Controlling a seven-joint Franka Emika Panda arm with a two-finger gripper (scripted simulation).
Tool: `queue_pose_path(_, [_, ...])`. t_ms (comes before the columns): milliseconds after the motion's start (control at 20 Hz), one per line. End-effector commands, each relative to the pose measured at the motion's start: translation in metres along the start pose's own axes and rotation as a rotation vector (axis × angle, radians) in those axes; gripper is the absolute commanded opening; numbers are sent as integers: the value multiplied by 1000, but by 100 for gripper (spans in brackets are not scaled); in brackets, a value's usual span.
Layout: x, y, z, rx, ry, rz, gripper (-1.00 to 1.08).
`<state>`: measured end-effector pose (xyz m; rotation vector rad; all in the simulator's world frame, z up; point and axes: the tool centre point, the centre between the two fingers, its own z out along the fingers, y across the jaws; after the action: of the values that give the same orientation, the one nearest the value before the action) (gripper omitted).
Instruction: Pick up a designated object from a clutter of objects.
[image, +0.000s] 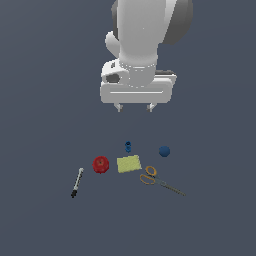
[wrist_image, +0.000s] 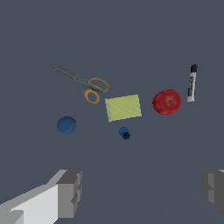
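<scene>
The scissors (image: 159, 180) lie flat on the grey floor, orange-yellow loop handles beside the yellow-green square (image: 129, 164), grey blades pointing to the exterior view's right. They also show in the wrist view (wrist_image: 85, 83). My gripper (image: 134, 107) hangs well above the clutter, open and empty, its grey fingers (wrist_image: 70, 192) wide apart. A red apple-like ball (image: 100, 164), a small blue ball (image: 164, 151), a tiny blue piece (image: 128, 146) and a black-and-white pen (image: 77, 183) lie around the square.
The items sit in a loose group on a plain dark grey surface (image: 40, 125). In the wrist view the square (wrist_image: 124, 107) lies between the scissors' handles and the red ball (wrist_image: 167, 102).
</scene>
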<state>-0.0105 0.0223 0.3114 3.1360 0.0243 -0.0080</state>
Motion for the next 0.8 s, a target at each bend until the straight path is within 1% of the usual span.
queue_pose_path(0, [0,0,0,0,0,0,100])
queue_pose_path(400, [-3,8,12,-22,-24,-17,100])
queue_pose_path(750, [0,7,14,-22,-24,-27,100])
